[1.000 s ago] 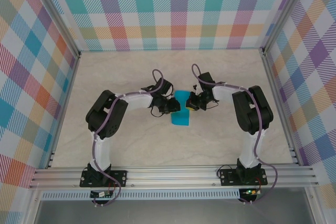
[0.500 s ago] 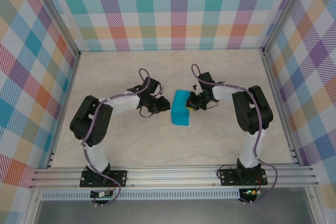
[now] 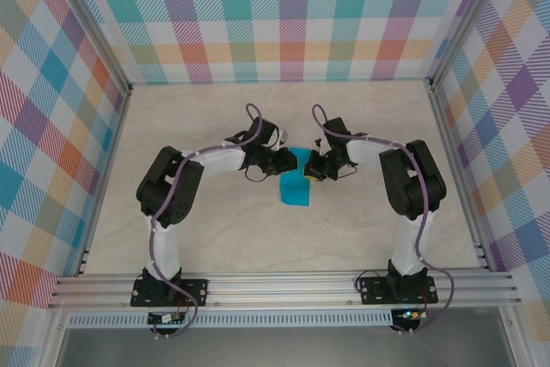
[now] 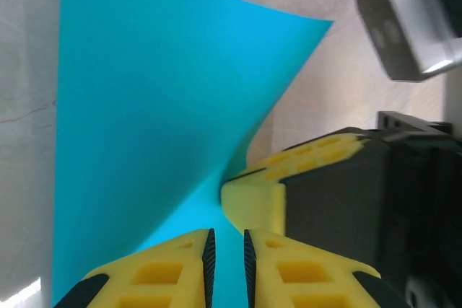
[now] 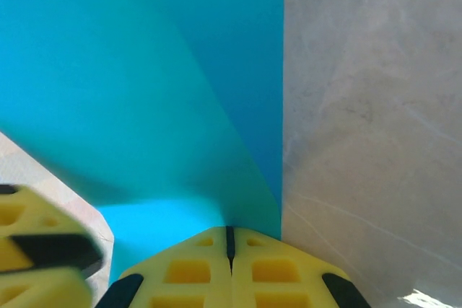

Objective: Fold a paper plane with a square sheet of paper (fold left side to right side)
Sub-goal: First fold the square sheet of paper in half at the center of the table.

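Observation:
The teal-blue sheet of paper [image 3: 295,192] lies mid-table as a creased, narrow shape between both arms. My right gripper [image 3: 311,171] is at its upper right edge. In the right wrist view that gripper [image 5: 230,230] is shut on the paper [image 5: 144,70], whose flap rises away from the pads. My left gripper [image 3: 286,163] sits at the paper's upper left. Its fingertips [image 4: 227,233] stand a narrow gap apart over the paper [image 4: 144,106], holding nothing. The right gripper's yellow finger [image 4: 253,203] is just ahead of them.
The marble-look table [image 3: 206,126] is walled by plaid panels on three sides, with an aluminium rail [image 3: 284,285] at the near edge. The two arms' elbows [image 3: 172,182] [image 3: 412,178] flank the paper. The right wrist's camera housing [image 4: 404,27] is close in front of my left gripper.
The left arm pulled back to the left away from the paper, then returned to its upper left edge. The right gripper and the paper stayed put.

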Action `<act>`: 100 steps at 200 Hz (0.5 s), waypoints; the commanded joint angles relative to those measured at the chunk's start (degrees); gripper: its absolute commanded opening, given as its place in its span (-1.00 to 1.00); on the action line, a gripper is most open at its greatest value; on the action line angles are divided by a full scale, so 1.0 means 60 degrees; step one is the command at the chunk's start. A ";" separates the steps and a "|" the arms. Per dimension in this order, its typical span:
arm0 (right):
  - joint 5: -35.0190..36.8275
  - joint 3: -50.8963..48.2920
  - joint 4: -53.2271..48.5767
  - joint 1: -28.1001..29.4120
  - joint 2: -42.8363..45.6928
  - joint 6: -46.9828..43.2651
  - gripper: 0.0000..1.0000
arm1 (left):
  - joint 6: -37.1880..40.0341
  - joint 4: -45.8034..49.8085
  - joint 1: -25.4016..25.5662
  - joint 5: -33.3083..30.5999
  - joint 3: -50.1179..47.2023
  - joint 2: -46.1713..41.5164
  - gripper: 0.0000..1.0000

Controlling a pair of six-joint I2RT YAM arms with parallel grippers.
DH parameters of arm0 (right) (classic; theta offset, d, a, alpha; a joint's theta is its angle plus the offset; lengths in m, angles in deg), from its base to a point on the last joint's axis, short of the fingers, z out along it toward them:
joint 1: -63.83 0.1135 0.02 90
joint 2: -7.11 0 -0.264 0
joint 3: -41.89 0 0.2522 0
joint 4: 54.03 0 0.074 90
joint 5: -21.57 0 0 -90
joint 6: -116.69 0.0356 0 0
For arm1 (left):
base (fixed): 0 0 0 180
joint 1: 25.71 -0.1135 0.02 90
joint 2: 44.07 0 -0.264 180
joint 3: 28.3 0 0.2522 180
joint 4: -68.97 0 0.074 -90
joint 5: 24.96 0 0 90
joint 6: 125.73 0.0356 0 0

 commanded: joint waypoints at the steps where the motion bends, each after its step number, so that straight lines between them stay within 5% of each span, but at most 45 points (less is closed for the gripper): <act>1: 0.1131 -0.0315 -0.1284 0.0102 -0.0814 -0.0175 -0.99 | -0.0037 0.0087 0.0039 -0.0009 0.0416 0.0329 -0.60; 100: 0.1362 -0.0161 -0.1578 0.0106 -0.0986 -0.0351 -0.99 | 0.0204 0.0605 -0.0175 -0.1178 0.0884 0.1120 -0.60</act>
